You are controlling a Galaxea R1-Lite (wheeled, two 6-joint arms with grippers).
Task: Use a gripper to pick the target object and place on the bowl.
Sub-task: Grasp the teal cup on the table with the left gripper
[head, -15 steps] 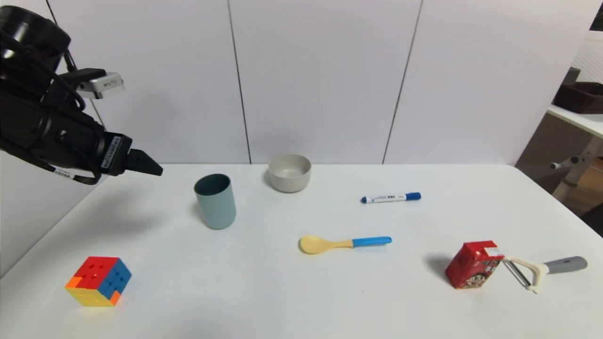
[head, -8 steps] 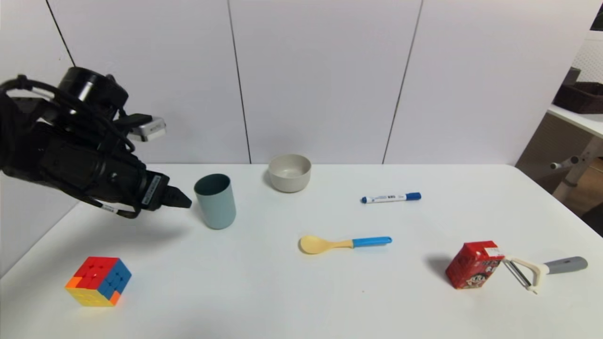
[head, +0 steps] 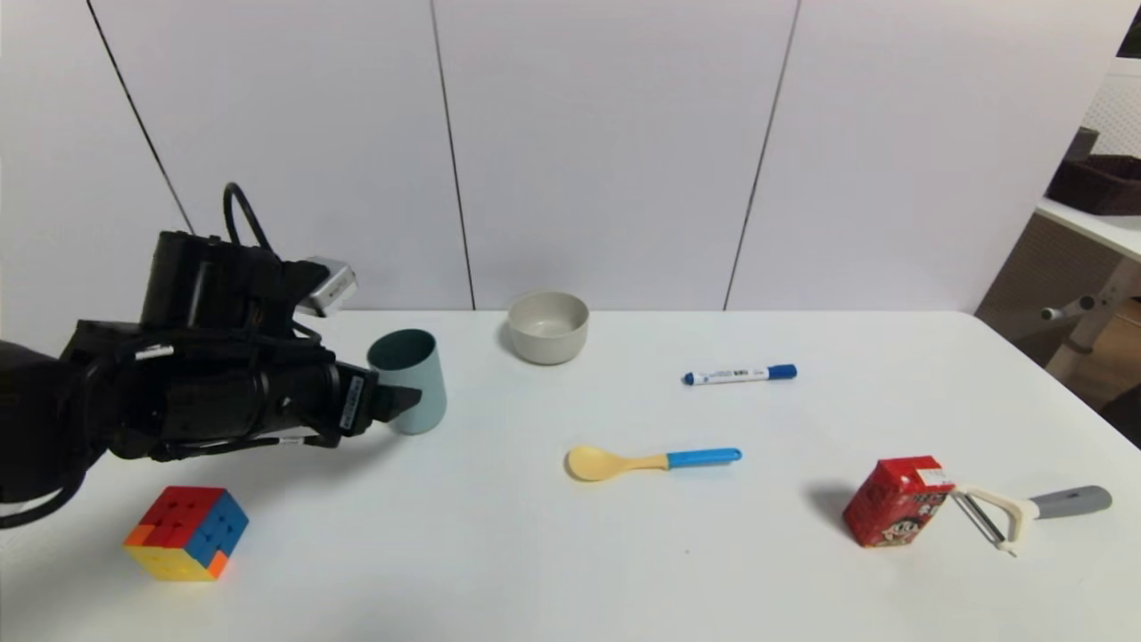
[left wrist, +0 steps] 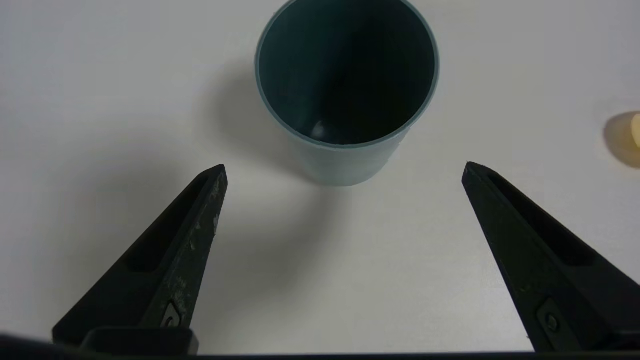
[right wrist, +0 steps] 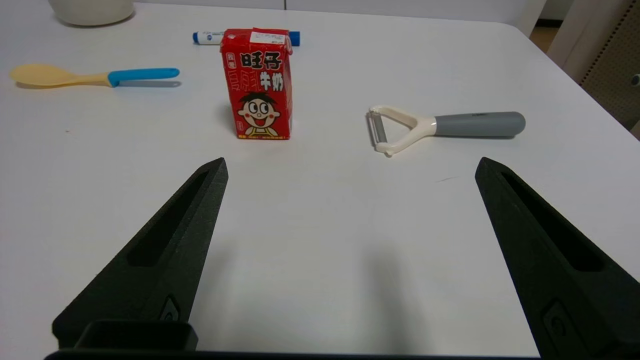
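Barely begun: left gripper [left wrist: 345, 167] spread wide just short of upright blue-grey cup [head: 417, 382], ungrasped, beige bowl [head: 548, 326] waiting.

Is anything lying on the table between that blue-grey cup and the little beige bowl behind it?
No. In the head view, only bare white table separates the cup from the bowl.

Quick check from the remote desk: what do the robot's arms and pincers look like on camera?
The left pincer is all black, with two tapered, wedge-shaped fingers, one scuffed pale on its inner face. Its body carries white labels, looped black cables and a small silver box. The right pincer shows matching black wedge fingers, each with a long recess.
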